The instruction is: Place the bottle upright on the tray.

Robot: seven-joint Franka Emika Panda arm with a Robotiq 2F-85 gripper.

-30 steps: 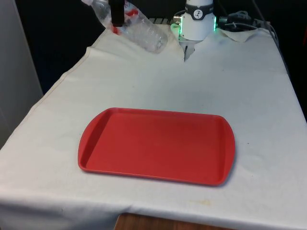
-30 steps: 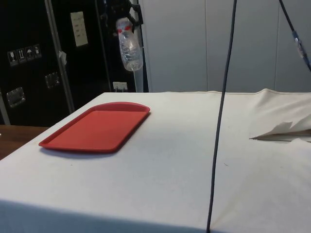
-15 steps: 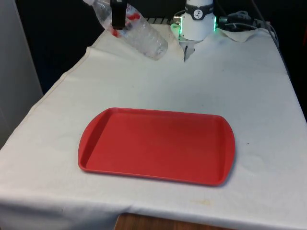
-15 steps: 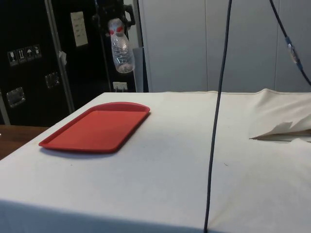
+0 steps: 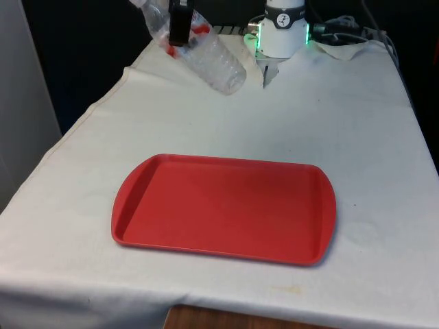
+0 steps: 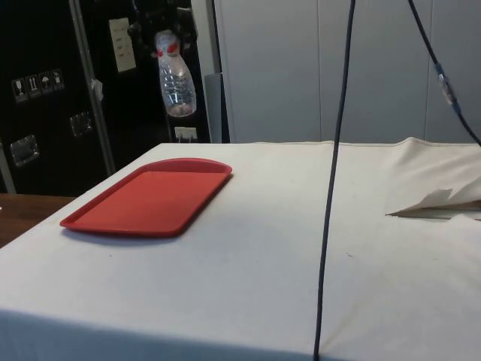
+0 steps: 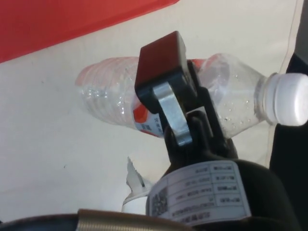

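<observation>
A clear plastic bottle [image 5: 209, 56] with a red label and white cap hangs tilted in the air, high above the table's far end. My gripper [image 5: 180, 24] is shut on the bottle near its labelled upper part. From the side, the bottle [image 6: 172, 75] hangs cap up, its base lower, beyond the tray's far end. In the wrist view one finger [image 7: 162, 72] presses across the bottle [image 7: 110, 98], whose cap [image 7: 289, 97] sticks out sideways. The red tray [image 5: 223, 208] lies flat on the white cloth, bare, well below and nearer than the bottle; the side view shows the tray [image 6: 146, 197] too.
Crumpled white cloth [image 5: 346, 42] lies at the far end on the front view's right. A black cable [image 6: 334, 173] hangs down through the side view. Dark cabinets [image 6: 52, 90] stand behind the tray.
The bottle and gripper have shifted slightly towards the front view's right and, in the side view, further left, away from the white wall. The tray has not moved.
</observation>
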